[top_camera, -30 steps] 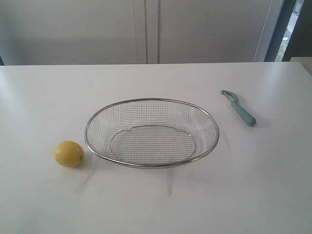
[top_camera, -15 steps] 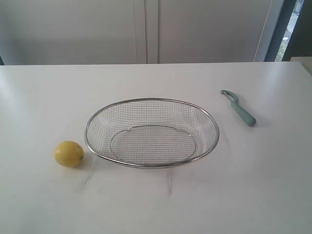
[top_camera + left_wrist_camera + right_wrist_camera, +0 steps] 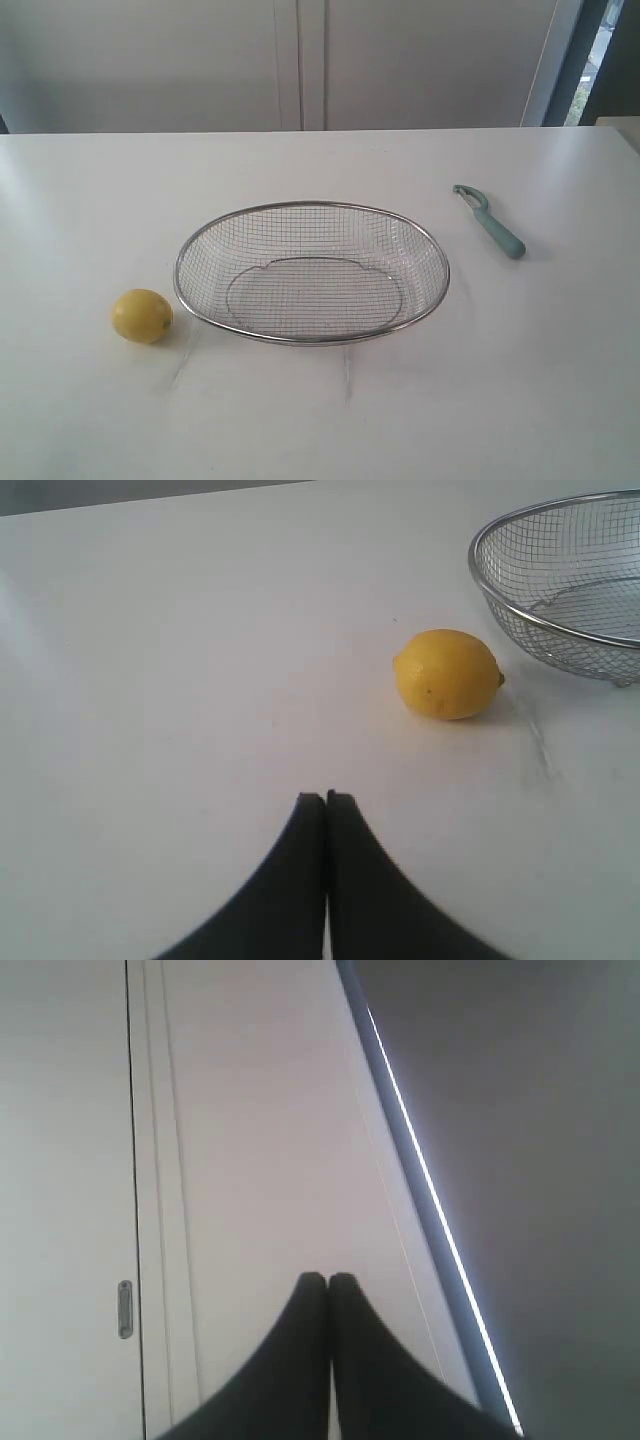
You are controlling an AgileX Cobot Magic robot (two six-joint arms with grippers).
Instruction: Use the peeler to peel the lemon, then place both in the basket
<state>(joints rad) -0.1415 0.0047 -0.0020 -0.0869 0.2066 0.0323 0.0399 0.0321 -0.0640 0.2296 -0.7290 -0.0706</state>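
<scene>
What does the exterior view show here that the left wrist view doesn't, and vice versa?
Only the exterior view: the peeler, lying apart from the basket on its right in that view, and the basket's whole oval. Only the left wrist view: the left hand, shut and holding nothing. Both: the lemon resting on the white table beside the basket, not in it, and the basket's wire mesh with nothing inside.

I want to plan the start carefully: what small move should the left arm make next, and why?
Probably open the left claw first. It is shut and empty, while the lemon lies untouched on the table in front of it, beside the basket; shut jaws cannot take it.
</scene>
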